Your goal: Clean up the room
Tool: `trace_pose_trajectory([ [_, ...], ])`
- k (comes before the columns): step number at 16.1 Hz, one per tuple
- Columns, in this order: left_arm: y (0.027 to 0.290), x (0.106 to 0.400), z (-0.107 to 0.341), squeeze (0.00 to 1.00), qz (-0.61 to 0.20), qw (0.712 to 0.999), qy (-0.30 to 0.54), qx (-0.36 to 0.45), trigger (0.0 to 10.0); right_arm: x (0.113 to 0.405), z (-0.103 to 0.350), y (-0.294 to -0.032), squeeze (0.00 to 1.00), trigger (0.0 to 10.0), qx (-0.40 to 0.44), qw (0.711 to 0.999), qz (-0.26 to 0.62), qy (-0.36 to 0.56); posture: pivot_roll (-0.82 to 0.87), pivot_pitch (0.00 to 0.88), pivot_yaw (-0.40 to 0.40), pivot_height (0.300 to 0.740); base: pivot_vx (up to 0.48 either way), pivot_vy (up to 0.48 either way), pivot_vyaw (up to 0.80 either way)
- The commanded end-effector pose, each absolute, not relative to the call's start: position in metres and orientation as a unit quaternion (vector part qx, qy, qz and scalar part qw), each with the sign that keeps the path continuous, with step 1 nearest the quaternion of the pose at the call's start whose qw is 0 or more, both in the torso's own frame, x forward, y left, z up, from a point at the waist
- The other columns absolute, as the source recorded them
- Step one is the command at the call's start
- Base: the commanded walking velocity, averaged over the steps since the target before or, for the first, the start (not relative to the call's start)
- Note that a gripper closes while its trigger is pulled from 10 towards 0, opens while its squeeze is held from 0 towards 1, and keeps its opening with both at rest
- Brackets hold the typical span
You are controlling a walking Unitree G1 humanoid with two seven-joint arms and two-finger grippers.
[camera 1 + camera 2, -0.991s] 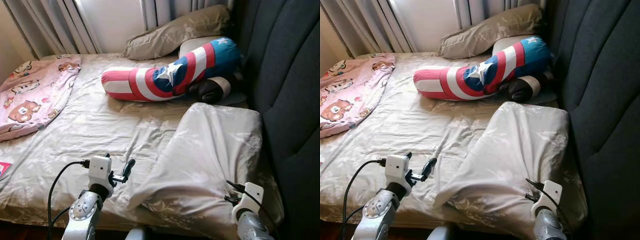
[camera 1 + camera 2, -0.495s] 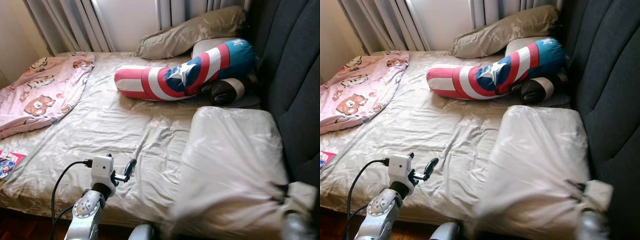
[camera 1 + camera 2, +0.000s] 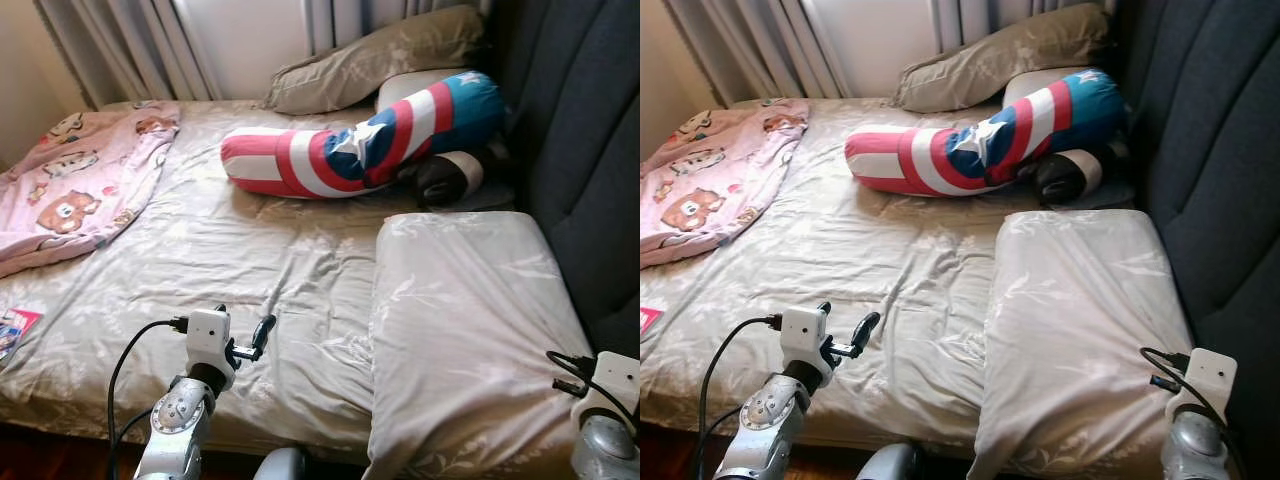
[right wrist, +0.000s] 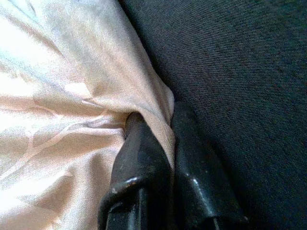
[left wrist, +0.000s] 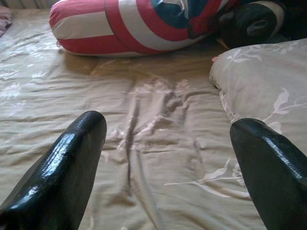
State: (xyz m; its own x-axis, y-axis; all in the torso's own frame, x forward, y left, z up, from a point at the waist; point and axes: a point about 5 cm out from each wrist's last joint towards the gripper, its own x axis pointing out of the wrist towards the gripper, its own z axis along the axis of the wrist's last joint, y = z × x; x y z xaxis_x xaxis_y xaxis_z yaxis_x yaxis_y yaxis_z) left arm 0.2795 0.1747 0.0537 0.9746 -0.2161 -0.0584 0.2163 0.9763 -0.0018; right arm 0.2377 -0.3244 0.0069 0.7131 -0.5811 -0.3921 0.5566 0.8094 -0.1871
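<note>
The right gripper (image 4: 160, 143) pinches a corner of the beige leaf-print pillow (image 3: 470, 330) lying flat at the near right against the dark headboard (image 3: 590, 150), the left gripper (image 5: 168, 163) is spread empty, and the pink cartoon blanket (image 3: 75, 180) at far left looks unsorted.

A long bolster cushion (image 3: 350, 150) is striped red and white, with a blue end and white stars. The satin bed sheet (image 3: 220, 250) is beige-gold with a pale floral print, as is the flat pillow (image 3: 470, 310). A pink blanket (image 3: 75, 175) carries cartoon bears. The padded headboard (image 3: 590, 150) is dark grey. The fingers (image 5: 67, 167) are glossy black.
</note>
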Motion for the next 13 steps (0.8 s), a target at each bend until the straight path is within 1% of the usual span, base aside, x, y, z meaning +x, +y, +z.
trace_pose_trajectory([
  [1,0.177,0.28,0.052,0.0,-0.103,0.994,0.032,0.006,10.0,0.25,0.025,-0.324,1.0,10.0,-0.059,0.937,-0.303,0.163,-0.02,0.0,0.065,0.661,0.0,0.0,0.0],
  [3,0.176,0.28,0.052,0.0,-0.104,0.994,0.033,0.004,10.0,0.258,0.036,-0.32,1.0,10.0,-0.101,0.944,-0.289,0.124,-0.03,0.0,0.062,0.661,0.0,0.0,0.0],
  [4,0.175,0.281,0.051,0.0,-0.105,0.994,0.032,0.003,10.0,0.261,0.041,-0.318,0.87,10.0,-0.112,0.947,-0.281,0.104,-0.03,0.0,0.059,0.661,0.0,0.0,0.0],
  [5,0.174,0.281,0.05,0.0,-0.105,0.994,0.033,0.001,10.0,0.266,0.045,-0.313,0.0,10.0,-0.119,0.954,-0.258,0.09,-0.03,0.0,0.056,0.661,0.0,0.0,0.0],
  [7,0.171,0.281,0.047,0.0,-0.104,0.994,0.038,-0.006,10.0,0.275,0.044,-0.294,0.0,10.0,-0.124,0.97,-0.193,0.077,-0.04,0.0,0.05,0.661,0.0,0.0,0.0],
  [8,0.17,0.282,0.043,0.0,-0.103,0.994,0.046,-0.011,10.0,0.278,0.042,-0.278,0.0,10.0,-0.12,0.978,-0.157,0.069,-0.04,0.0,0.045,0.661,0.0,0.0,0.0],
  [9,0.17,0.282,0.042,0.0,-0.102,0.994,0.048,-0.012,10.0,0.279,0.041,-0.274,0.0,10.0,-0.114,0.98,-0.15,0.068,-0.04,0.0,0.041,0.661,0.0,0.0,0.0],
  [10,0.167,0.283,0.04,0.0,-0.102,0.993,0.051,-0.016,10.0,0.278,0.03,-0.256,0.0,10.0,-0.086,0.987,-0.111,0.084,-0.04,0.0,0.034,0.666,0.0,0.0,0.0],
  [11,0.165,0.285,0.04,0.0,-0.103,0.993,0.05,-0.02,10.0,0.274,0.019,-0.244,0.0,10.0,-0.08,0.987,-0.087,0.107,-0.03,0.0,0.029,0.676,0.0,0.0,0.0],
  [13,0.163,0.287,0.039,0.0,-0.103,0.993,0.053,-0.03,10.0,0.269,0.008,-0.233,0.0,10.0,-0.056,0.987,-0.079,0.13,-0.02,0.0,0.027,0.696,0.0,0.0,0.0],
])
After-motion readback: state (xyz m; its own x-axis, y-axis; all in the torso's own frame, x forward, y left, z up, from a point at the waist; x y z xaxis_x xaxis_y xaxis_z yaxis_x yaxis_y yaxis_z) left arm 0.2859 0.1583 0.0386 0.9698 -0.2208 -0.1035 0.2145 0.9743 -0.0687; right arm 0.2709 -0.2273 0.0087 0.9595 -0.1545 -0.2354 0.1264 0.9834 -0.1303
